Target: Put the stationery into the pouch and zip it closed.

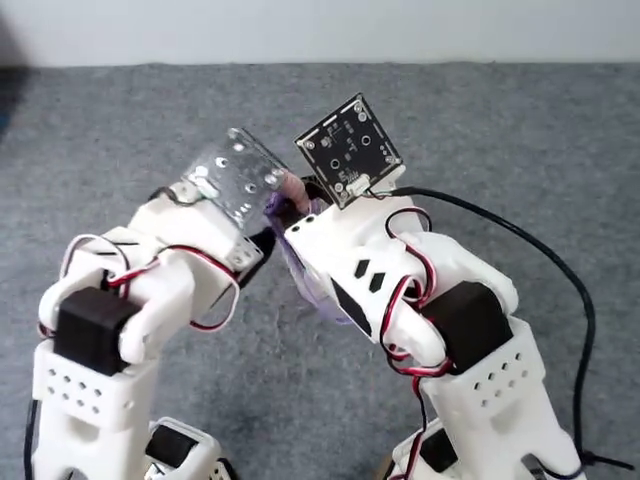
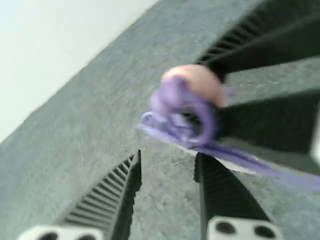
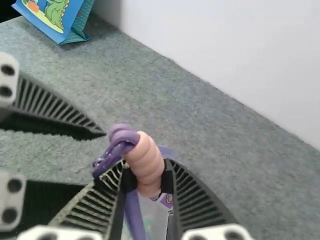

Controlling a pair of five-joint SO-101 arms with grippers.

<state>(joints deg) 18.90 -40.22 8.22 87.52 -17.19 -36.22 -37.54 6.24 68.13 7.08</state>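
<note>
- The right gripper (image 3: 145, 172) is nearest, its ribbed black fingers (image 3: 107, 195) clenched on a pink ribbed piece (image 3: 145, 160) that sticks up between them.
- A purple loop (image 3: 117, 140) hangs from the top of that piece.
- The purple-edged, translucent pouch (image 1: 318, 295) hangs below the right gripper, lifted off the grey carpeted table (image 1: 480, 130), between the two arms.
- The left gripper (image 2: 167, 157) is released, with its jaws about half open. It sits just beside the pink piece and grips nothing.
- A blue card with a green dinosaur (image 3: 55, 15) leans at the white wall (image 3: 225, 50), well apart from the grippers.
- A black cable (image 1: 560, 270) trails beside the right arm.
</note>
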